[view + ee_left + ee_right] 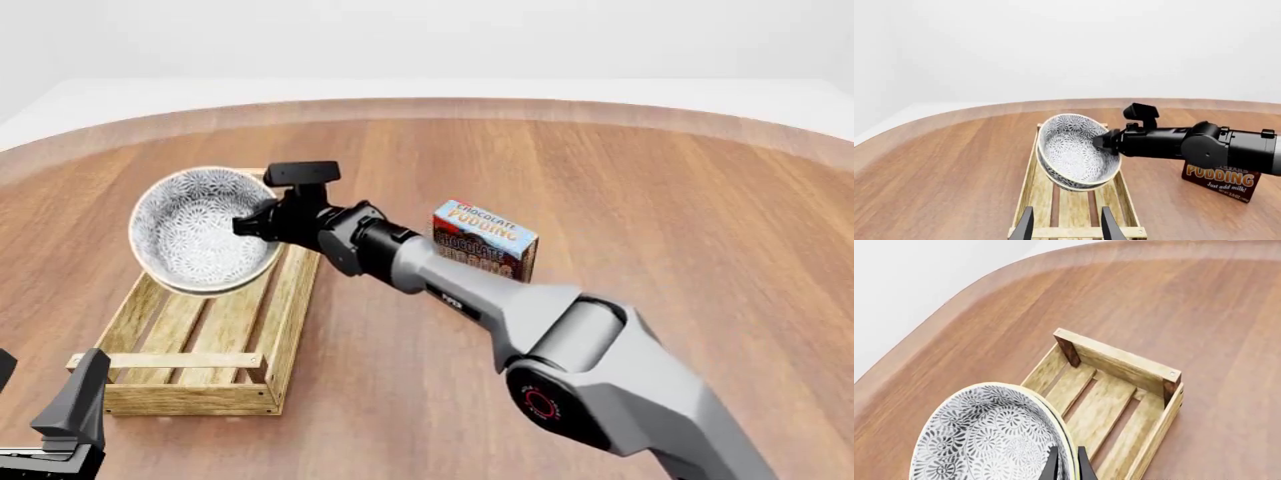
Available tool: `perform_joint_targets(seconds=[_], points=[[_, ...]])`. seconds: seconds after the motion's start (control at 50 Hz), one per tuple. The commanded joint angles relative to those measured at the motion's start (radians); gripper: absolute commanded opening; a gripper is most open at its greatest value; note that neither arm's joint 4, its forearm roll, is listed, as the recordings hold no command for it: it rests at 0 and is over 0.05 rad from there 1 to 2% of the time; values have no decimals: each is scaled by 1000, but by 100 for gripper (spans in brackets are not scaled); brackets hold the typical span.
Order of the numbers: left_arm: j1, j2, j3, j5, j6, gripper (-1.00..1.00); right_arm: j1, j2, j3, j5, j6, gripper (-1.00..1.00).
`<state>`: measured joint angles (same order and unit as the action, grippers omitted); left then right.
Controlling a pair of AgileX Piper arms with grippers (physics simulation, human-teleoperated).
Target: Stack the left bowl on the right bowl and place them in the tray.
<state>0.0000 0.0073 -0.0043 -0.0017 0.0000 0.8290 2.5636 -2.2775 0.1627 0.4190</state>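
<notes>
Left gripper [60, 415]: nearest to me, idle at the near end of the crate, its two dark fingers standing apart with nothing between them.
Tray [200, 340]: the long light-wood slatted crate with low sides, lying on the brown wooden counter [667, 200], running away from the arms.
Stacked bowls [200, 232]: two cream-rimmed bowls with a grey-and-white floral pattern, one nested in the other, tilted over the tray's far half, open side turned up and toward the left arm. Whether the bottom bowl touches the slats I cannot tell.
Right gripper [254, 225]: clamped on the stacked bowls' rim at their right edge, fingers pinching both walls together.
Handling: they look like glazed ceramic, so stiff, slick and chippable; hung from one rim point, the pair could pivot or slide apart. The rim seems the only practical hold.
Pudding box [483, 240]: the blue-and-brown chocolate pudding carton, right of the tray, well clear.
</notes>
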Motion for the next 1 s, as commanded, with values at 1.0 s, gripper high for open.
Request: perform_joint_targets(seconds=[1.0], points=[[0,0,0,0,0,100,12,71,-44,16,-11,-100]])
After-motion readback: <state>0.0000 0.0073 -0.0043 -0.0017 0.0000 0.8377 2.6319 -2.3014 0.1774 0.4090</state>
